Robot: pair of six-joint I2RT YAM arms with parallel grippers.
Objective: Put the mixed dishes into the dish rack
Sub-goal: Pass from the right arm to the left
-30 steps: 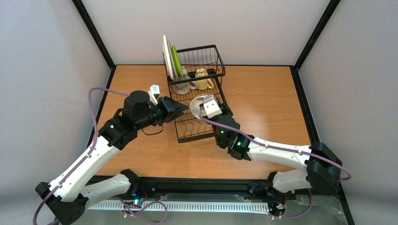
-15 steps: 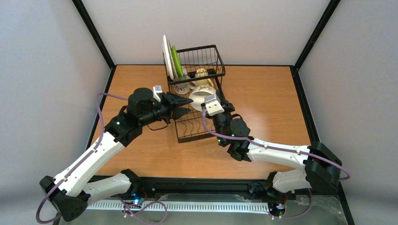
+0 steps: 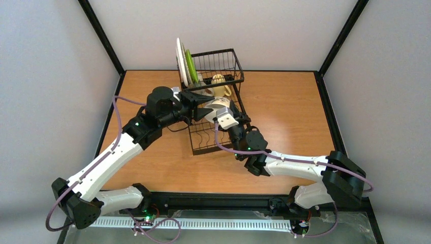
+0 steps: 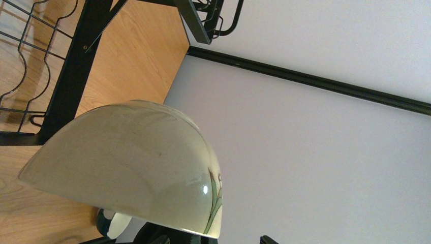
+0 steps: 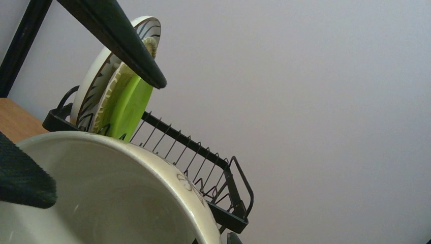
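A small cream bowl (image 3: 215,104) with a leaf pattern hangs tilted over the flat tray part of the black wire dish rack (image 3: 208,140). My right gripper (image 3: 222,110) is shut on its rim from the near side. From the left, my left gripper (image 3: 204,104) is open, one finger (image 5: 119,38) above the bowl (image 5: 101,198) and one below. In the left wrist view the bowl's outer wall (image 4: 127,162) fills the near field. At the basket's left end stand the striped plate (image 5: 147,24), a woven plate (image 5: 113,86) and the lime-green plate (image 5: 129,109).
Pale mugs lie beneath the raised basket section (image 3: 223,58). The rack stands at the back middle of the orange wooden table (image 3: 289,112). Black frame posts (image 3: 101,35) and grey walls close in the sides and back.
My left arm has swung right to the rack and its jaws have spread wider, now straddling the bowl. The right gripper has carried the bowl up and towards the basket.
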